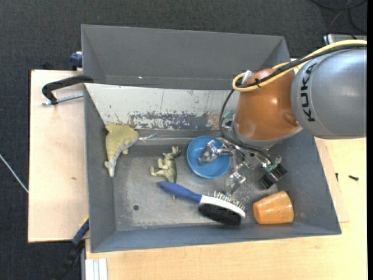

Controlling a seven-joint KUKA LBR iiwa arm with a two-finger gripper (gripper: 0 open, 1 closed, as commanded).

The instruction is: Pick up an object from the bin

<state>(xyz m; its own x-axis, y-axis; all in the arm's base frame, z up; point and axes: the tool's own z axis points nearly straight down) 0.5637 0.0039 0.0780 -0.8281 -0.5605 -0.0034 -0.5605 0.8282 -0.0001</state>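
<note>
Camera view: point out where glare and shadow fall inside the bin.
In the camera view, glare whitens the lower band of the bin's back wall; the orange wrist cover carries a soft highlight; the floor under the arm, right of the blue bowl, lies in shadow.

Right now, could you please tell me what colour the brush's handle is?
The brush handle is blue, clearest in the camera view.

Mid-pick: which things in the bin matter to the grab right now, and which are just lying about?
In play: gripper, low in the right half of the bin; blue dish, right beside it; blue-handled black-bristled brush, just in front of it.
Lying about: orange cup, right front corner; small green dinosaur, mid-bin; larger pale green toy animal, by the left wall.
</note>
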